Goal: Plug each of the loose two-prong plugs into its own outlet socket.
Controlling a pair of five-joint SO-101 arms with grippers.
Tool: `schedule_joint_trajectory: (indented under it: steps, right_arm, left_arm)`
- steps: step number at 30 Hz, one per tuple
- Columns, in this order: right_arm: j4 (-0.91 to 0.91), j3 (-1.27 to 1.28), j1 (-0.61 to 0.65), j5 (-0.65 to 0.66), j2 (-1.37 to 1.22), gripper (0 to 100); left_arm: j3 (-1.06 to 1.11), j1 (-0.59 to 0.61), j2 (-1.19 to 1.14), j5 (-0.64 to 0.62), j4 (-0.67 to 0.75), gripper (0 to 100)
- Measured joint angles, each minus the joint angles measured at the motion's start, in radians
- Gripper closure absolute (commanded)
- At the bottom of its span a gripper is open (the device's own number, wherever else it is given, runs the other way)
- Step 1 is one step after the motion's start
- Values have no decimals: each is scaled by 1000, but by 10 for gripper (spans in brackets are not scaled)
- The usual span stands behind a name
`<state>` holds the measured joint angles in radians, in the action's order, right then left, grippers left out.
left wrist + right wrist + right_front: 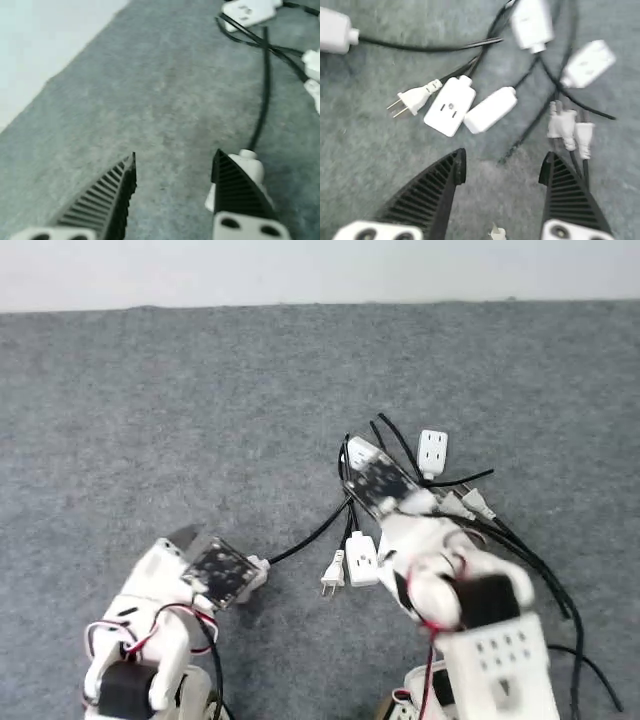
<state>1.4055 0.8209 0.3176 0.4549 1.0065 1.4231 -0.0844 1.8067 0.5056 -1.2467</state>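
Note:
My right gripper [502, 162] hangs open over a tangle of black cords. Below it lie a loose two-prong plug [415, 97], a white outlet socket [451, 105] touching that plug's cord end, and a second white block [491, 110]. Two more white plugs [570, 130] lie side by side near one of the fingers [565, 192]. My left gripper [175, 170] is open low over the carpet, with a white outlet socket just behind one of its fingers [235, 190]. In the high view this outlet socket lies beside the left gripper [215, 558], and the right gripper [375, 475] is above the cords.
Grey carpet [200, 420] covers the table. Another white outlet socket [432, 450] lies at the far side of the cord tangle, and an outlet [361, 558] with a plug [332, 575] lies between the arms. Black cords [540, 570] trail to the right.

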Motion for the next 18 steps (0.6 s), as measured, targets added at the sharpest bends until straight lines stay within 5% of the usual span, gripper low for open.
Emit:
schedule_joint_trajectory:
  steps: [13, 18]
  right_arm:
    - [-287, 8, 11, -232, -479, 754]
    - [-344, 8, 11, -255, -552, 756]
  left_arm:
    - [143, -37, 0, -51, 147, 757]
    - [132, 44, 0, -68, 190, 757]
